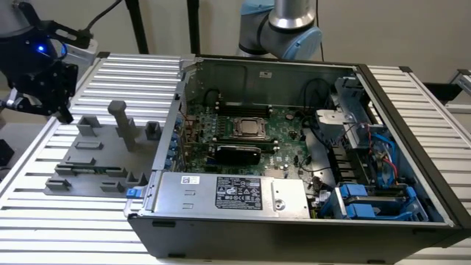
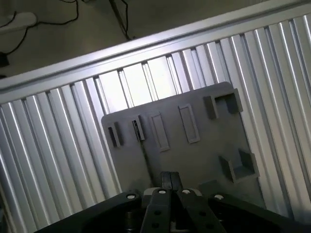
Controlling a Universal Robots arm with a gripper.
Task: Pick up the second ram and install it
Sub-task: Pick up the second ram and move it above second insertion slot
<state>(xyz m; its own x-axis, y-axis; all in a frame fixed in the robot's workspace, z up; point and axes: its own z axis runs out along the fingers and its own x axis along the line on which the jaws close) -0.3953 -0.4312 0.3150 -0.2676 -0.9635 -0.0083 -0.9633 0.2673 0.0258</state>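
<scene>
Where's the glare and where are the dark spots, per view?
Exterior view: even light, bright sheen on the ribbed table, motherboard shaded inside the case, a blue light glowing on the gripper. Wrist view: strong glare on the ribbed table beyond the grey fixture plate; gripper reads as a dark silhouette.

Ribbed table [image 1: 434, 110] bears grey fixture [image 1: 96, 160], computer case [image 1: 294, 237].

No text legible at this moment. Black label [image 1: 239, 194] on grey power supply [image 1: 176, 196]: white print and small symbols, too fine to read. White sticker [image 1: 193, 179] just beside the label, on the same face: dark barcode-like marks, not readable.
</scene>
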